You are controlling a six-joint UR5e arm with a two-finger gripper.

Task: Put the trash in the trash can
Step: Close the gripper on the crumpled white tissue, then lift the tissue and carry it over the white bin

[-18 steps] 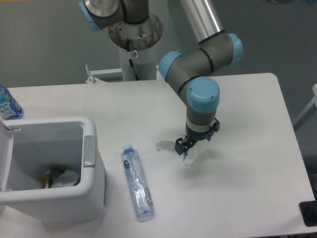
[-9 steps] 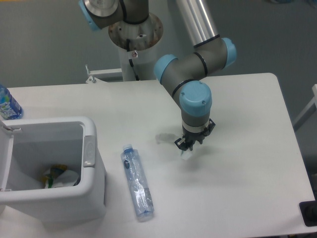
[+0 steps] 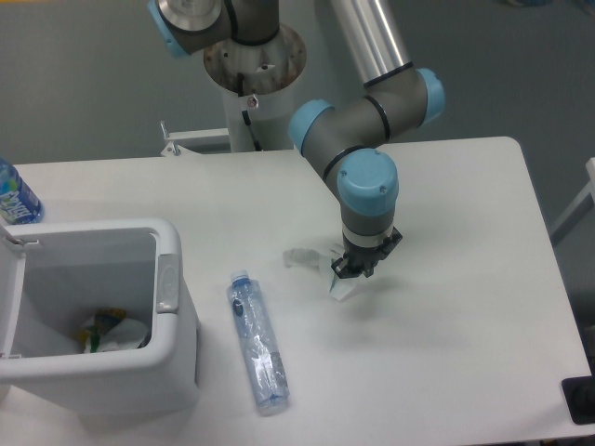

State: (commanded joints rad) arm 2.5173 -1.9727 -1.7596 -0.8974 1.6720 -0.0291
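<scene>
At far left, a bright-labelled bottle [image 3: 13, 197] stands apart from the work. The trash can [image 3: 167, 364] sits open on the counter [image 3: 465, 372]; the crumpled white cup [image 3: 113, 333] already lies inside, so that item is done. The clear water bottle [image 3: 257, 342] lies flat just right of the can, not yet collected. The gripper [image 3: 351, 275] hangs low, right of the bottle; its fingers are closing on a crumpled piece of clear plastic.

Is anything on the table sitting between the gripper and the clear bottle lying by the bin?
Yes, a crumpled piece of clear plastic is. The gripper is right of the water bottle, with that plastic between them. The trash can stands on the bottle's far side.
</scene>
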